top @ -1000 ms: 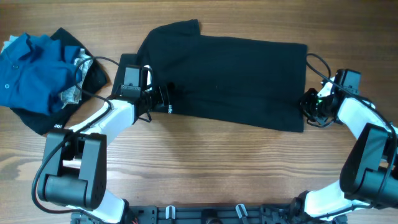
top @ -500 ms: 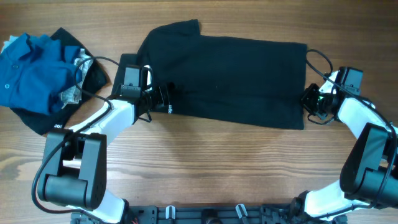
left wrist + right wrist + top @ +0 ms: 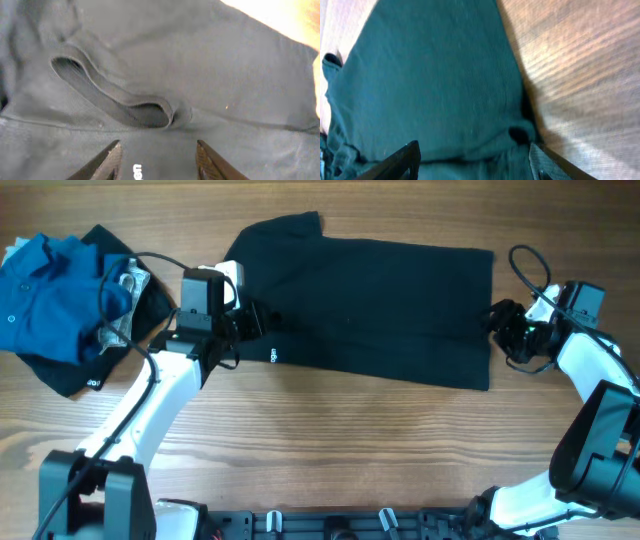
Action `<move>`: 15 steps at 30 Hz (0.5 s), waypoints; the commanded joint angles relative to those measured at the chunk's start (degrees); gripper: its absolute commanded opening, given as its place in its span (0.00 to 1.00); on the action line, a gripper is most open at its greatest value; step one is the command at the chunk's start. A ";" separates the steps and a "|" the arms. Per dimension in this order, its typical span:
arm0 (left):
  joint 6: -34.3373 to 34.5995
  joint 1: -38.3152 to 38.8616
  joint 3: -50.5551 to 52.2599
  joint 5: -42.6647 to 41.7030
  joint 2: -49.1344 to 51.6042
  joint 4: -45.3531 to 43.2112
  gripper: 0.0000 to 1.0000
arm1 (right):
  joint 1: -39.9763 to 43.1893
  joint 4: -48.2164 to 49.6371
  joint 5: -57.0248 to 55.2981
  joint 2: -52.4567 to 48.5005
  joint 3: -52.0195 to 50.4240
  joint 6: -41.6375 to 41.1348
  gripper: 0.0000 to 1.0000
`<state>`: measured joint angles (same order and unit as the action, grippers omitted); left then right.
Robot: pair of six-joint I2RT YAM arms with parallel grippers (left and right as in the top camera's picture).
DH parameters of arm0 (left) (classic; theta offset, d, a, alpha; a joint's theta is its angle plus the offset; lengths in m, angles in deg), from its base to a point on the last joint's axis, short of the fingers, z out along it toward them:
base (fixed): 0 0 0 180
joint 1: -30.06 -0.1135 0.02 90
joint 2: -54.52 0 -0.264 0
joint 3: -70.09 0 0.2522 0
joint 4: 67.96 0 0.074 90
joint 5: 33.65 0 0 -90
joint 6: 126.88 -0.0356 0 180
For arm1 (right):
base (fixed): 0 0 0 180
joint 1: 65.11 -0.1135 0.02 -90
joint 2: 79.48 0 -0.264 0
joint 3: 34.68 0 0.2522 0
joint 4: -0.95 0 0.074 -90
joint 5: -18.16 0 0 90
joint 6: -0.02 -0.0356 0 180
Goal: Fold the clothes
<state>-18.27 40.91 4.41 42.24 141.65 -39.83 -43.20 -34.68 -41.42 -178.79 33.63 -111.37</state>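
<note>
A large plain black short-sleeved shirt [image 3: 380, 300] of soft fabric lies, its near side folded over, across the middle of the wooden surface [image 3: 350, 450]. Its long axis runs left to right, slightly tilted, with the sleeved end toward the robot's left and the straight edge toward its right. The left end effector [image 3: 252, 320] hovers at the sleeved end with fingers apart and nothing pinched, looking onto an open sleeve cuff [image 3: 120, 102]. The right end effector [image 3: 503, 332] sits at the opposite edge, likewise released, its fingers spread over the cloth. The garment looks light and limp, likely to sag and wrinkle when lifted, so doubled hems and corners at both ends seem the soundest places to pinch. A crumpled bright blue shirt [image 3: 50, 290] lies well apart at far left.
</note>
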 commanded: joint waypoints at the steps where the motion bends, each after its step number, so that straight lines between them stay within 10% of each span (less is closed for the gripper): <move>1: -1.88 2.23 0.00 -1.77 6.01 -0.68 0.22 | -0.04 -1.79 2.05 1.44 0.85 -0.20 0.70; 2: -1.79 2.82 0.00 -1.77 7.76 -0.55 0.04 | -0.04 -2.01 2.05 1.44 0.85 -0.11 0.70; 9: -1.70 4.31 0.00 1.36 14.78 -7.93 0.04 | -0.04 -2.16 2.01 1.44 0.85 0.20 0.70; 15: 4.09 4.24 -1.25 1.40 18.40 -32.44 0.04 | -0.02 -1.99 2.08 1.44 0.85 -1.36 0.67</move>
<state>-18.88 45.06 4.87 43.44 159.88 -66.06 -43.20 -36.85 -40.53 -178.77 33.63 -111.74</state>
